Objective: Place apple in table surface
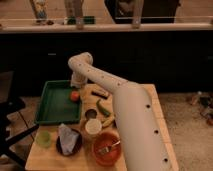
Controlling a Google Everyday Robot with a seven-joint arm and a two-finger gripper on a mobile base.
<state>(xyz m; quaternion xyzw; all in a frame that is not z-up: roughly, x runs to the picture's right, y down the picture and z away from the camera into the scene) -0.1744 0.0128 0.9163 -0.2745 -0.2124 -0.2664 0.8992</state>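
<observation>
The apple (74, 95) is a small orange-red fruit lying just inside the right edge of the green tray (55, 102). My gripper (76, 86) hangs straight down from the bent white arm, directly above the apple and very close to it. Its jaws stand open and I see nothing lifted in them. The table surface (47, 159) is light-brown wood that runs under the tray and the dishes. My long white forearm hides much of the table's right side.
On the wood right of the tray lie a dark bar (100, 93) and a green vegetable (103, 107). Nearer the front stand a white cup (93, 127), a green cup (43, 138), a dark bowl with a crumpled bag (67, 140) and an orange-red bowl with a fork (106, 148).
</observation>
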